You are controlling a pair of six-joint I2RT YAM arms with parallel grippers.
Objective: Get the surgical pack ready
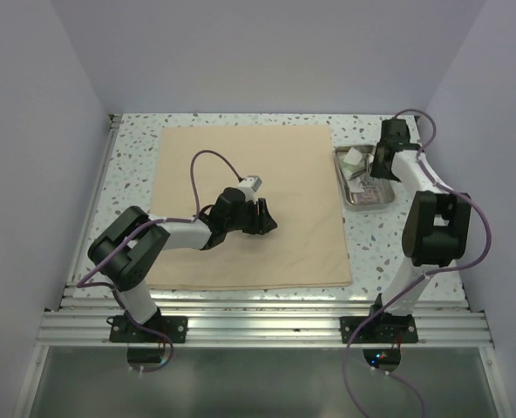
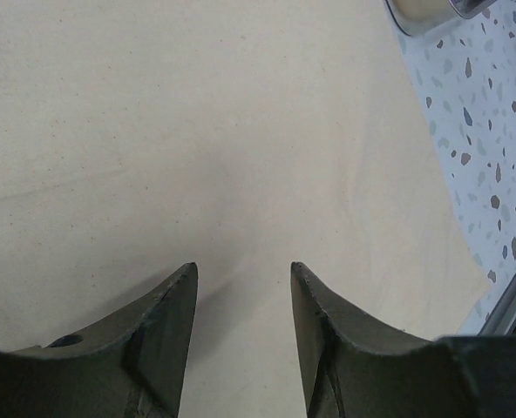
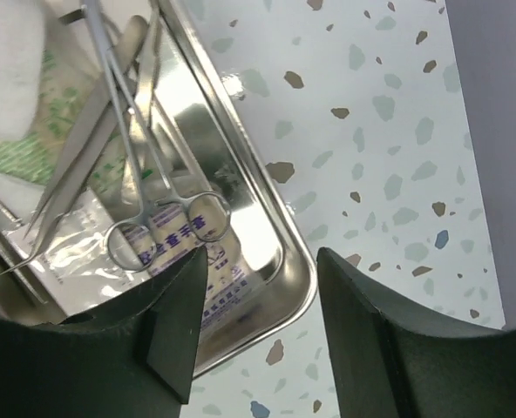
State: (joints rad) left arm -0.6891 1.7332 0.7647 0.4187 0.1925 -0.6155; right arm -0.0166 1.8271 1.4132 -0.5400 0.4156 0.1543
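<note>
Right wrist view: my right gripper (image 3: 262, 257) stands released, nothing between its jaws; the corner of the steel tray (image 3: 241, 174) lies under my left jaw and the gap; ahead and to the left in the tray lie ring-handled forceps (image 3: 123, 113), tweezers (image 3: 84, 148) and printed packets (image 3: 179, 252); the speckled table (image 3: 397, 131) lies ahead of my right jaw; my left gripper (image 2: 243, 270) is likewise parted and empty, the tan cloth (image 2: 197, 131) spread flat beneath and ahead of both jaws, its edge off beyond the right jaw.
</note>
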